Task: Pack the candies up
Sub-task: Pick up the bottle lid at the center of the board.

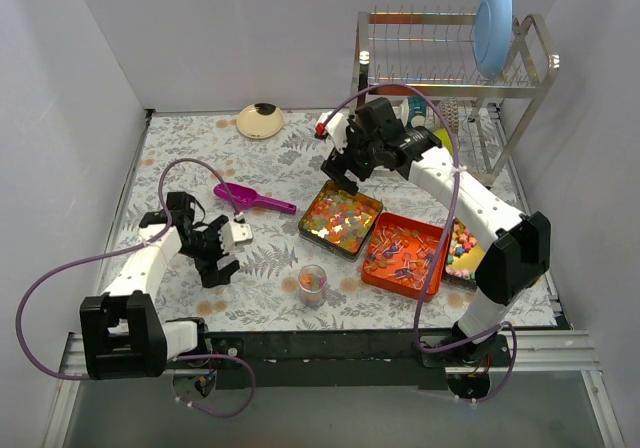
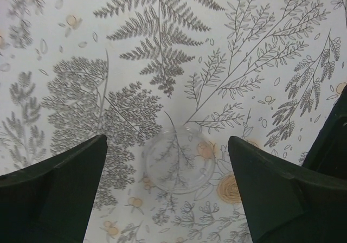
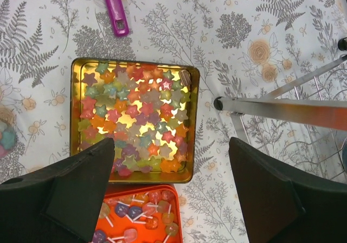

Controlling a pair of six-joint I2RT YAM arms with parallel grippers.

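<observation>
The candies lie in three trays: star-shaped candies (image 3: 135,113) in a gold tin (image 1: 340,220), lollipop candies (image 3: 135,216) in an orange tray (image 1: 403,255), and pastel pieces in a yellow tray (image 1: 466,251). A clear cup (image 1: 313,283) holds a few candies near the front. My right gripper (image 3: 171,141) is open and empty above the gold tin's far edge; it also shows in the top view (image 1: 340,176). My left gripper (image 2: 167,145) is open and empty over a clear round lid (image 2: 179,159) lying flat on the table; in the top view the gripper (image 1: 220,260) is at the left.
A purple scoop (image 1: 255,199) lies left of the gold tin, its handle (image 3: 115,10) in the right wrist view. A cream dish (image 1: 260,120) sits at the back. A metal dish rack (image 1: 450,68) with a blue plate (image 1: 493,26) stands back right, its leg (image 3: 282,106) beside the tin.
</observation>
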